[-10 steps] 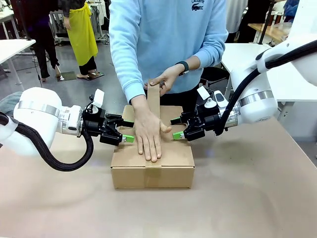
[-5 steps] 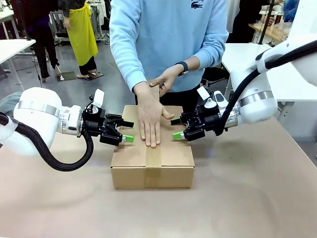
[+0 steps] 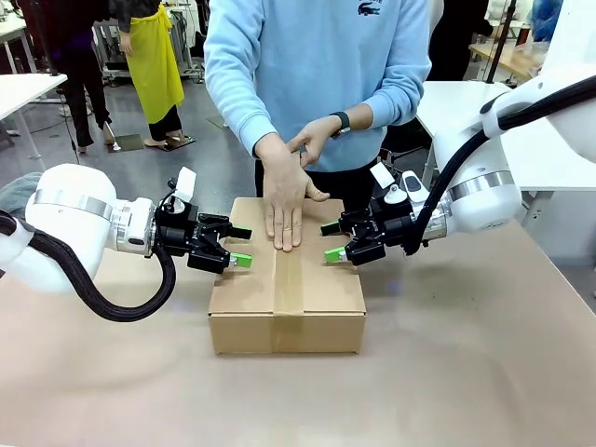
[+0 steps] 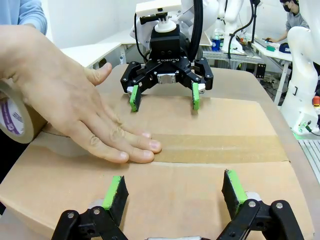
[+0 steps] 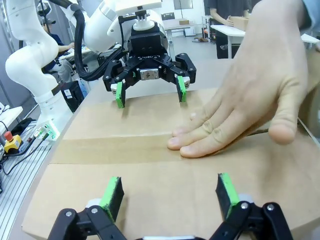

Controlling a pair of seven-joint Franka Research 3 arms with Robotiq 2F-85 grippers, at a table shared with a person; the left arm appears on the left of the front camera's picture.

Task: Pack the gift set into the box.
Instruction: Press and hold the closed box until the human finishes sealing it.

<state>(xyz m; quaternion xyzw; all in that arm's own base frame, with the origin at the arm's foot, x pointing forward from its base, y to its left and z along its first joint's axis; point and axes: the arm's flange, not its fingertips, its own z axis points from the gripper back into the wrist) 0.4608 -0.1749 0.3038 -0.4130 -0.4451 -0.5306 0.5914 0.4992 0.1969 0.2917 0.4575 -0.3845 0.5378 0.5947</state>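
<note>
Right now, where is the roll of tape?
In the left wrist view, the tape roll is at the picture's left edge, behind the person's flat hand, at the person's side of the box.

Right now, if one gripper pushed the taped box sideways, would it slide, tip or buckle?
Probably slide: the box is low, wide and flat on the table. Its corrugated walls look stiff and the tape closes the seam, so buckling seems unlikely. Weight unknown.
</note>
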